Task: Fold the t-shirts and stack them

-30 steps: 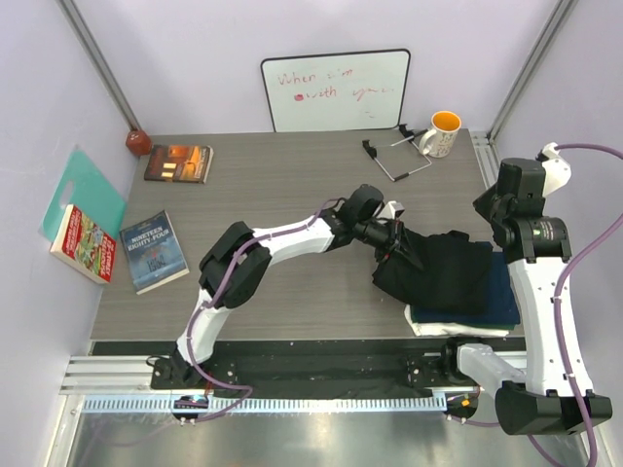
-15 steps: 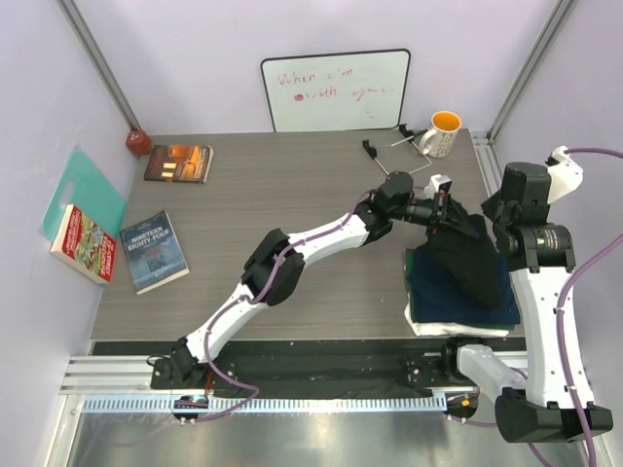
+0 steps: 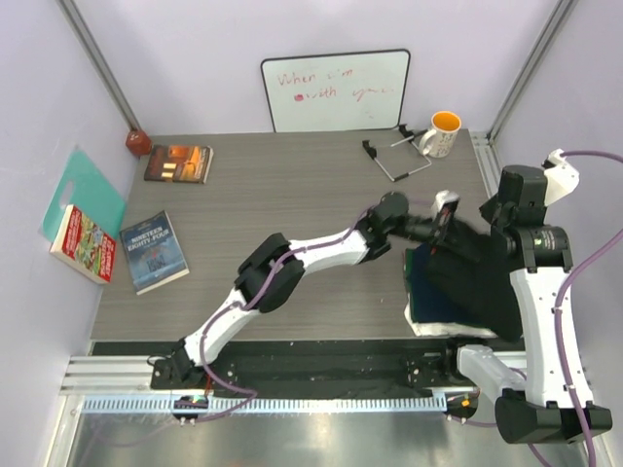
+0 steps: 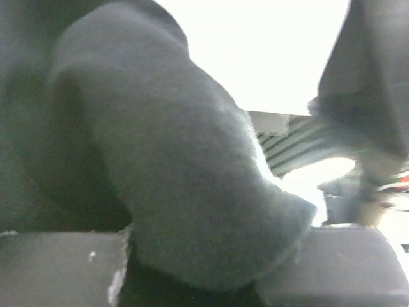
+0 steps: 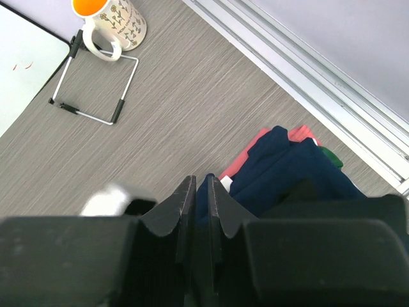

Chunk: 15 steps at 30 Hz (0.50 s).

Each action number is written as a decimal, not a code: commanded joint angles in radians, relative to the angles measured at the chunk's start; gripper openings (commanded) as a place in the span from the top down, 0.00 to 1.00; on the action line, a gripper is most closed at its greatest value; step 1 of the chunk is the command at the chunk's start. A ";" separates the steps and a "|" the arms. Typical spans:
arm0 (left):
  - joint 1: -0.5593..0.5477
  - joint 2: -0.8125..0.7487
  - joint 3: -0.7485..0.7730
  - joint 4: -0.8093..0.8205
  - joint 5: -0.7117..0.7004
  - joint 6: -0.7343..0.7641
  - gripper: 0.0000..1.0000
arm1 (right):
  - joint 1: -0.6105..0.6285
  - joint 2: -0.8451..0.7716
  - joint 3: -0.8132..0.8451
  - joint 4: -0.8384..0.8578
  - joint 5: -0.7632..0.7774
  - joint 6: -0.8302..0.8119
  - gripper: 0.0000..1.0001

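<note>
Grey counter's (image 3: 292, 195) near right corner: black t-shirt (image 3: 467, 277) drapes over folded stack (image 3: 417, 289). Left jaws pinch it; right jaws, narrow, grip nothing.

I see a black shirt (image 3: 472, 277), a navy shirt (image 3: 418, 294), a white shirt (image 3: 430, 329), and my bench (image 3: 292, 185) in streaked grey wood grain.
</note>
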 commanded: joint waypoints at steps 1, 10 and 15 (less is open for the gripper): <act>0.029 -0.179 -0.344 -0.030 0.052 0.123 1.00 | -0.003 -0.034 -0.012 0.025 0.006 -0.003 0.81; 0.084 -0.247 -0.558 -0.438 0.097 0.407 0.99 | -0.003 -0.019 -0.011 0.030 -0.020 0.000 0.81; 0.135 -0.236 -0.394 -1.079 0.003 0.869 0.72 | 0.003 -0.006 -0.015 0.039 -0.042 0.004 0.81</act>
